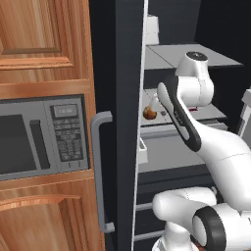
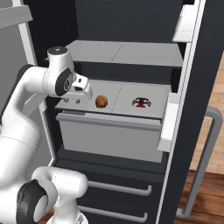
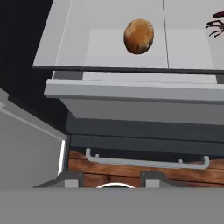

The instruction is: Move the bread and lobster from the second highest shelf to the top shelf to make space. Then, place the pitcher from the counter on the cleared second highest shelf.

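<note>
Claw left of bread, lobster apart

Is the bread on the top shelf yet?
No. The bread lies on the second shelf beside the lobster; the top shelf above is bare.

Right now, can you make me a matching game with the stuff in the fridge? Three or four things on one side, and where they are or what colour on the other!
Things:
1. bread
2. lobster
3. top shelf
4. tool

Places or colours:
A. dark red, on the right part of the second highest shelf
B. plain light grey, nothing on it
C. round, orange-brown, on the left part of the second highest shelf
D. in front of the fridge, not touching any food

Pairs: 1-C, 2-A, 3-B, 4-D
</note>
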### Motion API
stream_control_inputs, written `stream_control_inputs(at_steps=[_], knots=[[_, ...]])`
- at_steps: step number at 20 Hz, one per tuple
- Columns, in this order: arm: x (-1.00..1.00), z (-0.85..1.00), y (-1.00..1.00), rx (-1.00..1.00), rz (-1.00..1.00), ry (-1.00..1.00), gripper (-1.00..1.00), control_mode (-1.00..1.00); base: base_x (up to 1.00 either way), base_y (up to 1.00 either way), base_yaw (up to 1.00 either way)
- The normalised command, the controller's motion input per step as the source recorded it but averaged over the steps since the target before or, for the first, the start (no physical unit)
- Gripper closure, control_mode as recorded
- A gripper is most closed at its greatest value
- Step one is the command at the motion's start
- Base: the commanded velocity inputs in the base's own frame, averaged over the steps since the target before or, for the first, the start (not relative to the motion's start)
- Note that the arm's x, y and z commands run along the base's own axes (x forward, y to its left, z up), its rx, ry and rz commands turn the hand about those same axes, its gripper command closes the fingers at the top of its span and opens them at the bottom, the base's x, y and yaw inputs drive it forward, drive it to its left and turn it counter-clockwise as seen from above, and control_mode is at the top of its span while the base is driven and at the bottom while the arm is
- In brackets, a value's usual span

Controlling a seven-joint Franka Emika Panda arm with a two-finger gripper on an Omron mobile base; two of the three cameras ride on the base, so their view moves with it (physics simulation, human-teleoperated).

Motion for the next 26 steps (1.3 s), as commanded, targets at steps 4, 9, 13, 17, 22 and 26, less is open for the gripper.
stream_control_inputs(at_steps=[4,9,13,17,22,26], knots=[[0.00,-0.12,0.00,0.00,-0.01,-0.11,-1.00,-1.00,0.00,0.00,0.00],[-0.11,-0.59,-0.07,0.00,-0.06,-0.31,-1.00,-1.00,0.00,0.00,0.00],[0.02,-0.57,-0.24,0.00,-0.04,-0.17,-1.00,-1.00,0.00,0.00,0.00],[0.31,-0.15,-0.27,0.00,-0.02,0.00,-1.00,-1.00,0.00,0.00,0.00],[0.50,-0.02,-0.22,0.00,0.00,0.00,-1.00,-1.00,0.00,0.00,0.00],[0.50,0.00,0.00,0.00,0.00,0.00,-1.00,-1.00,0.00,0.00,0.00]])
